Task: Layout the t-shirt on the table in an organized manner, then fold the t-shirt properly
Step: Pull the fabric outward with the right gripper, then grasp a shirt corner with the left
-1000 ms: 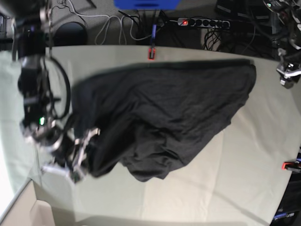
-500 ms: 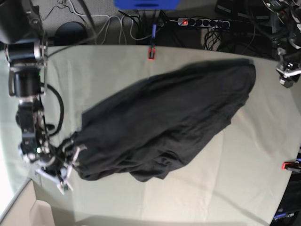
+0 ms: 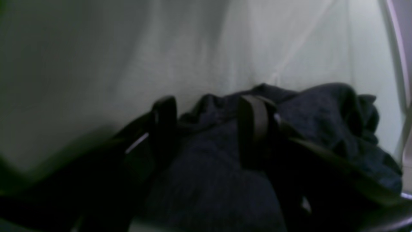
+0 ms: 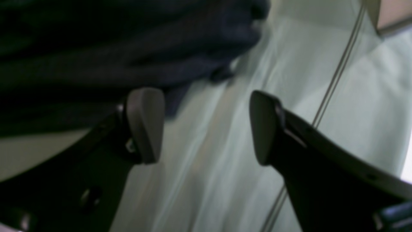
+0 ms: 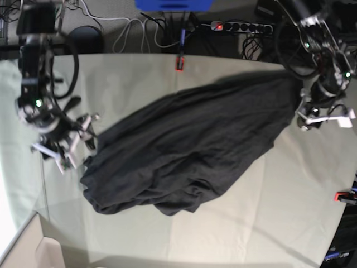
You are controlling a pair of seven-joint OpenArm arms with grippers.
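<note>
The dark t-shirt [image 5: 189, 139] lies in a rumpled diagonal across the table [image 5: 251, 212], from near left to far right. My right gripper [image 5: 75, 144] hovers just left of its near-left end, open and empty. In the right wrist view the fingers [image 4: 145, 125] stand wide apart over bare table [image 4: 225, 177], with the t-shirt [image 4: 128, 48] beyond them. My left gripper [image 5: 312, 114] is at the shirt's far right corner. In the left wrist view its fingers [image 3: 254, 119] stand apart with bunched t-shirt [image 3: 212, 167] between them.
Red clamps [image 5: 179, 63] [image 5: 343, 196] sit on the far and right table edges. Cables and a power strip [image 5: 240, 26] run behind the table. A cardboard box [image 5: 33, 251] is at the near left corner.
My right gripper opened, let go of the shirt's near-left end and drew back to the left. The left arm swung in from the right edge onto the shirt's far right corner.
</note>
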